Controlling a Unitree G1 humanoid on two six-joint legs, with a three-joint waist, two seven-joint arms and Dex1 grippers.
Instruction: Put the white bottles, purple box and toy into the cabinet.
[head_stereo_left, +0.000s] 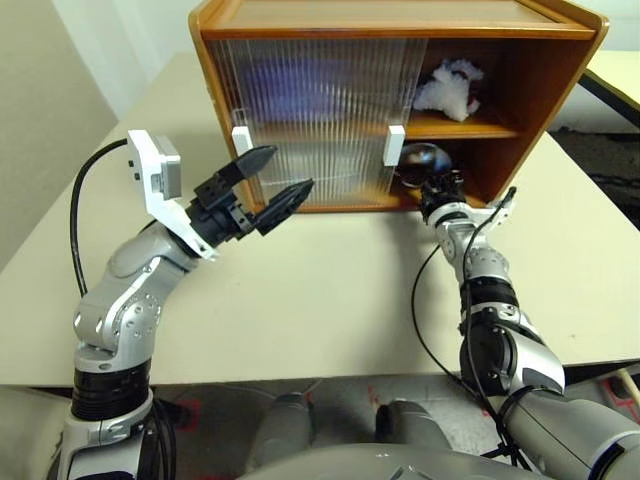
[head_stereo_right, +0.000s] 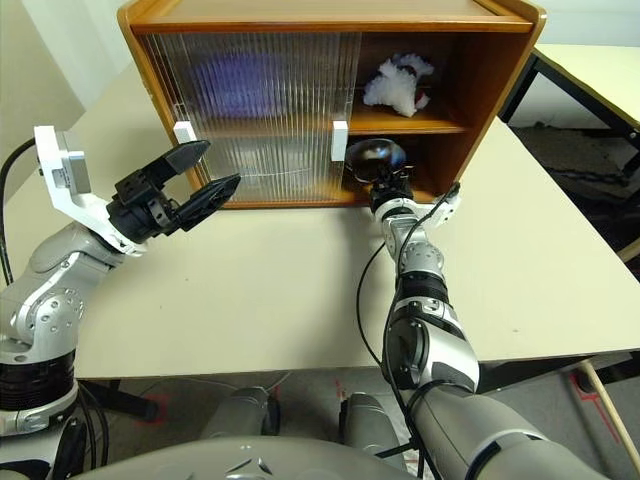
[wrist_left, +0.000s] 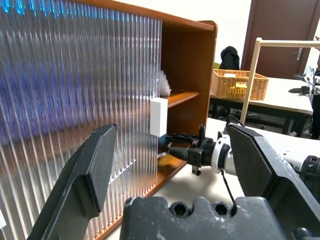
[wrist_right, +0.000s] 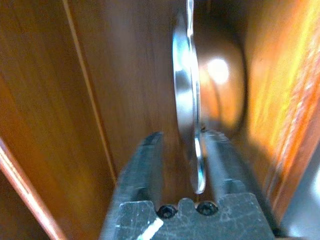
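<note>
Reaching into the orange-brown wooden cabinet (head_stereo_left: 520, 80), the right gripper (head_stereo_left: 432, 185) meets a shiny metal bowl (head_stereo_left: 420, 158) on its lower level; the white plush toy (head_stereo_left: 450, 88) sits on the middle shelf. The left gripper (head_stereo_left: 270, 185) hovers wide open, empty. Right wrist view: black fingers (wrist_right: 147, 165) straddle the bowl's rim, grip uncertain.

Office or lab: work tables (wrist_left: 280, 100), wicker basket (wrist_left: 237, 84).
</note>
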